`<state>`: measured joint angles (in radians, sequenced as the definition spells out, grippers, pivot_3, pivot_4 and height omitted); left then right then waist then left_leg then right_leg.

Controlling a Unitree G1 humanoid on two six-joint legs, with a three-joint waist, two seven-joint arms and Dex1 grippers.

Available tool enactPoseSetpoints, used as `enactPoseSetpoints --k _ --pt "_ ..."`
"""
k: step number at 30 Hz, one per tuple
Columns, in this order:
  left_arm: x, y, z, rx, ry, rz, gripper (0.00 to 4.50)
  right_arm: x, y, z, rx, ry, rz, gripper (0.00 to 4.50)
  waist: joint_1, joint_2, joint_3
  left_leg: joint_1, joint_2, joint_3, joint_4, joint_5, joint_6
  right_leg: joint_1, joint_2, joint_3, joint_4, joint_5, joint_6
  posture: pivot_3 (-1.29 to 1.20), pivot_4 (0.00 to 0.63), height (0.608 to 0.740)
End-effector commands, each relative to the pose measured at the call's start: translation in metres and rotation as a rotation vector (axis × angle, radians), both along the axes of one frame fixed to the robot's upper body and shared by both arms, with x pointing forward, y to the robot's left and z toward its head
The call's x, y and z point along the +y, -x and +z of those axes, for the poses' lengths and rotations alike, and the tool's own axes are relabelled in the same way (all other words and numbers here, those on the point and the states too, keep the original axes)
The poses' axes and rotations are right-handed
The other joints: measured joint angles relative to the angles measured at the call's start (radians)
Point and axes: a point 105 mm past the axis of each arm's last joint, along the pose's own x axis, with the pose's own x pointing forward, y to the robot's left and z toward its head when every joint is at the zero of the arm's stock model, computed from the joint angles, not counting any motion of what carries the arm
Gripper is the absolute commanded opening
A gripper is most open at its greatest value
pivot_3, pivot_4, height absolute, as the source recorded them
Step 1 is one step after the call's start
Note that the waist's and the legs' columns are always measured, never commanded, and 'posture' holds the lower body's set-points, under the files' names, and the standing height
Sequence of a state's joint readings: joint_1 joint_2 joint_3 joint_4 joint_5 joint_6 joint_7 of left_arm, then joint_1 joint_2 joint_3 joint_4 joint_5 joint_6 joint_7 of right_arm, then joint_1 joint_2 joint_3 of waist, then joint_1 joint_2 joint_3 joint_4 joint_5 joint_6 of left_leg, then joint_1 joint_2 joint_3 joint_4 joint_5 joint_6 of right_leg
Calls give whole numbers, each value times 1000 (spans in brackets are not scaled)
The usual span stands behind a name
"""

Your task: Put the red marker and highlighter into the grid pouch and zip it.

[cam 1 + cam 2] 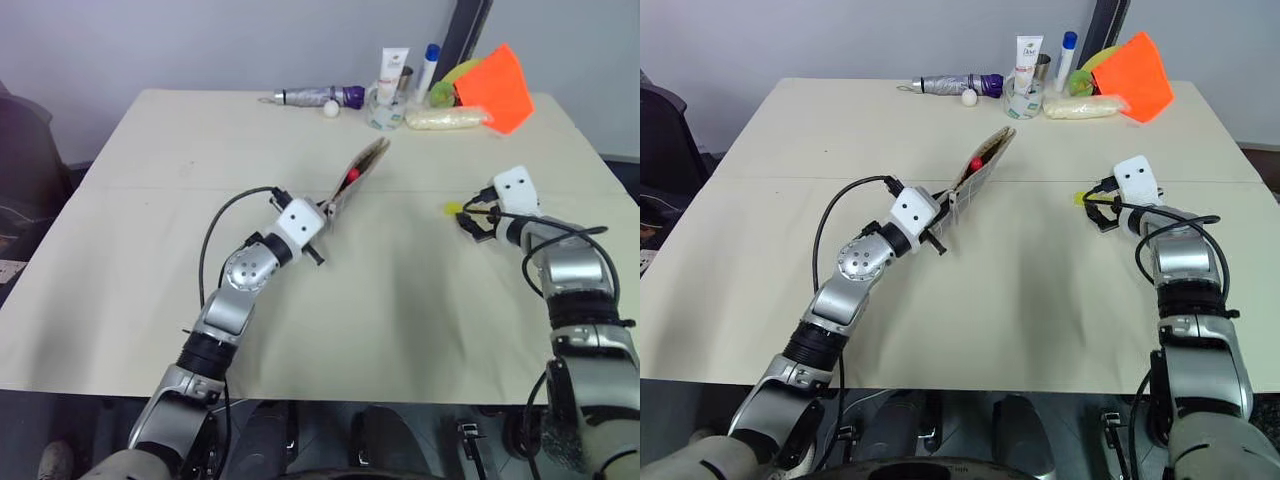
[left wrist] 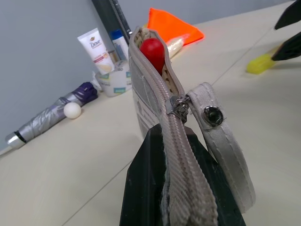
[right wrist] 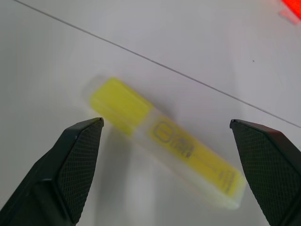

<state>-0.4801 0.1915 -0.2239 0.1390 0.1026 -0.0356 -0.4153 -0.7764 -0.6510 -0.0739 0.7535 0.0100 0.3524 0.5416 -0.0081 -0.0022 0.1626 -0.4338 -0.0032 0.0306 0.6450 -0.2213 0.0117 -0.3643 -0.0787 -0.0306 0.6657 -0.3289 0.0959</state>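
**A:** Pale tabletop (image 1: pixel 300 340), grey wall behind, clutter lined up along the far edge. Where's the highlighter (image 3: pixel 164 141)?

**B:** Flat on the table on the robot's right side, well apart from the pouch (image 1: pixel 358 175). The right gripper (image 3: pixel 171 141) is right over it, fingers spread wide, one tip near each end of the pen, not yet touching it as far as I can judge.

**A:** How does its long axis lie?

**B:** In the right wrist view it runs roughly from one finger toward the other, slanted. I'd say the wrist needs to roll so the fingers close across the barrel instead of along it.

**A:** And the left?

**B:** The left gripper (image 2: pixel 174 188) is pressed together on the pouch's zipper end, holding it up off the table with the mouth open. The marker (image 2: pixel 153 49) pokes out of the opening.

**A:** Nearer arm?

**B:** Right, clearly.

**A:** Count?

**B:** One highlighter, one marker, one pouch.
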Motion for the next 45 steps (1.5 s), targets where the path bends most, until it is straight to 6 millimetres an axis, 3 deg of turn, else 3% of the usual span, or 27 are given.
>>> enactPoseSetpoints --k 1,5,9,10,12,19,20,26,27,29,32,36,40,45 --pt "-1 5 -13 60 -18 -28 0 3 -7 8 26 -31 68 4467 -6 0 0 0 0 0 0 0 0 0 0 0 0 0 0 0 150 740" --pt "-6 12 -12 69 -6 -73 0 1 -4 -7 163 -140 45 4467 -8 0 0 1 0 0 -1 0 0 0 0 0 0 0 0 0 150 740" --pt "-8 16 -12 75 -8 -94 0 -3 3 -21 249 -126 51 4467 -5 0 0 3 1 0 -1 0 0 3 0 0 -1 0 0 0 150 740" --pt "-8 16 -12 76 -9 -97 0 -4 5 -22 259 -114 59 4241 -5 0 0 4 1 0 -1 0 0 3 -1 0 -1 0 0 0 150 740" --pt "-7 17 -13 80 -8 -99 0 -4 7 -23 276 -101 86 3689 -5 0 0 6 1 0 -1 0 0 5 -1 0 -1 0 0 0 150 740" --pt "-4 15 -12 81 -11 -95 0 -1 23 -27 331 0 234 293 -6 0 0 7 1 0 -2 0 0 6 -2 1 -1 0 0 0 150 740" --pt "-3 13 -11 80 -12 -92 0 3 27 -25 332 13 276 58 -6 0 0 7 1 0 -2 0 0 7 -2 0 -2 0 0 0 150 740" --pt "1 8 -9 76 -12 -82 0 18 44 -2 245 90 409 58 -5 1 0 7 0 0 -2 -1 0 6 -3 0 -2 0 0 0 150 740" --pt "2 7 -9 76 -12 -80 0 19 45 3 233 102 418 276 -4 1 0 7 0 0 -2 -1 0 6 -3 0 -2 0 0 0 150 740" --pt "2 6 -9 75 -11 -79 0 20 47 14 210 127 444 891 -3 2 1 6 0 0 -2 -1 0 6 -3 1 -2 0 0 0 150 740" --pt "2 6 -9 74 -8 -80 0 20 41 28 168 108 425 2377 -4 2 1 6 0 0 -2 -1 0 5 -4 1 -3 0 0 0 150 740" --pt "-1 6 -8 72 -2 -84 0 9 24 33 130 93 336 4436 -3 2 2 6 0 0 -3 -1 0 5 -4 1 -3 0 0 0 150 740" --pt "-2 7 -7 70 6 -86 0 -1 8 31 110 52 248 4436 -4 2 2 6 0 0 -4 -1 0 4 -4 1 -4 0 -1 0 150 740" --pt "-2 9 -8 71 8 -88 0 -6 2 21 151 23 205 4436 -2 2 2 6 -1 1 -10 0 -1 4 -4 0 -8 0 0 0 150 740"
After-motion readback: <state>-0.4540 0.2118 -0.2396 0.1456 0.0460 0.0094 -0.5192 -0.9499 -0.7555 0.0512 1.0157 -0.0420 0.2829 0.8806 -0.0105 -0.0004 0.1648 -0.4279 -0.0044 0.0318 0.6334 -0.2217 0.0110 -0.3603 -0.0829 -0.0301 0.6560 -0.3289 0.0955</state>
